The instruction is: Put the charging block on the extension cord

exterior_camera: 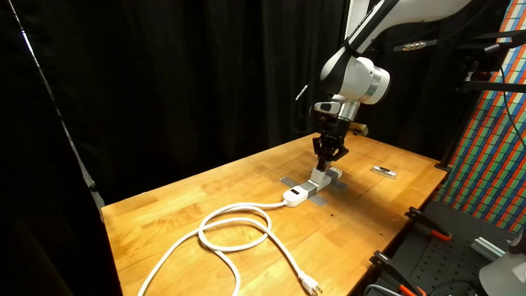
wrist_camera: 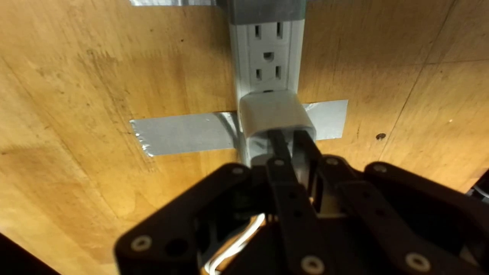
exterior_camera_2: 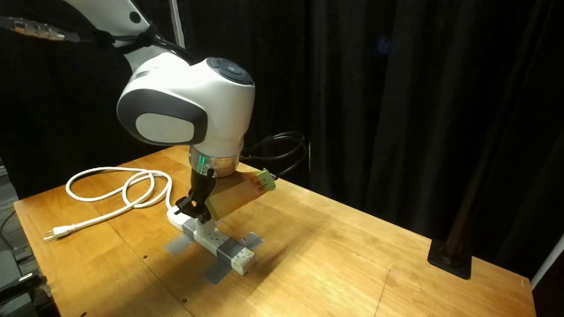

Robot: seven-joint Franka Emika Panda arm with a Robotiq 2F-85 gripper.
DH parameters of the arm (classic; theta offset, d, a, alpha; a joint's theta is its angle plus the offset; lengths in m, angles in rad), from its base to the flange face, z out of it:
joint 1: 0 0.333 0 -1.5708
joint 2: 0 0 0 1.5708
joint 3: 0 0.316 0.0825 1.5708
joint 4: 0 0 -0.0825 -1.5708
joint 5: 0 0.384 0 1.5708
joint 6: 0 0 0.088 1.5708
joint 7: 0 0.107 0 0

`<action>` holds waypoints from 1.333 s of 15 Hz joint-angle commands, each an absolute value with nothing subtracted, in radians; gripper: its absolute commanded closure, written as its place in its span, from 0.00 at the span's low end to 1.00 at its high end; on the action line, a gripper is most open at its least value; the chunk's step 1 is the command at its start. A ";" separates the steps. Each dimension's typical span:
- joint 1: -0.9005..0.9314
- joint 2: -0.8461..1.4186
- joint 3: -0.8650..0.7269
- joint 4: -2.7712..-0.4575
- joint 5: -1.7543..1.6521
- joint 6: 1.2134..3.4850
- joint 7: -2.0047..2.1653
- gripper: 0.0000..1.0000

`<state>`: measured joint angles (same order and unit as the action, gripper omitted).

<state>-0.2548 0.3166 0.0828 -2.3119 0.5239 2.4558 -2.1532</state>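
Note:
The charging block (exterior_camera: 317,175) stands upright on the socket strip of the extension cord (exterior_camera: 295,197). In the wrist view this white block (wrist_camera: 273,110) covers one end of the outlet face, and free sockets show on the strip (wrist_camera: 268,57) beyond it. My gripper (wrist_camera: 288,134) points down with its dark fingers close together, tips against or just over the block's top face; nothing is seen between them. An exterior view also has the gripper (exterior_camera_2: 203,219) right above the block (exterior_camera_2: 205,229). The block's underside and prongs are hidden.
Grey tape (wrist_camera: 187,133) fixes the strip to the wooden table (exterior_camera: 185,230). The looped white cable (exterior_camera: 234,248) ends in a plug (exterior_camera: 309,283). A small flat silver-and-dark object (exterior_camera: 384,171) lies further along the table. Clamps (exterior_camera: 427,224) grip the table edge.

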 commanded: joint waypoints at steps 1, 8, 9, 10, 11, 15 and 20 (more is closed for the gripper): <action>-0.211 0.412 0.076 -2.358 0.479 2.465 -2.130 0.87; -0.158 0.392 0.056 -2.387 0.332 2.549 -2.025 0.87; -0.152 0.390 0.057 -2.391 0.309 2.561 -2.008 0.87; -0.146 0.387 0.058 -2.396 0.288 2.571 -1.991 0.87; -0.143 0.386 0.060 -2.400 0.272 2.587 -1.977 0.87; -0.135 0.376 0.066 -2.424 0.228 2.626 -1.924 0.87; -0.135 0.369 0.075 -2.435 0.222 2.634 -1.886 0.87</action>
<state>-0.1561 0.2800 0.0658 -2.3742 0.2393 2.5986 -1.9242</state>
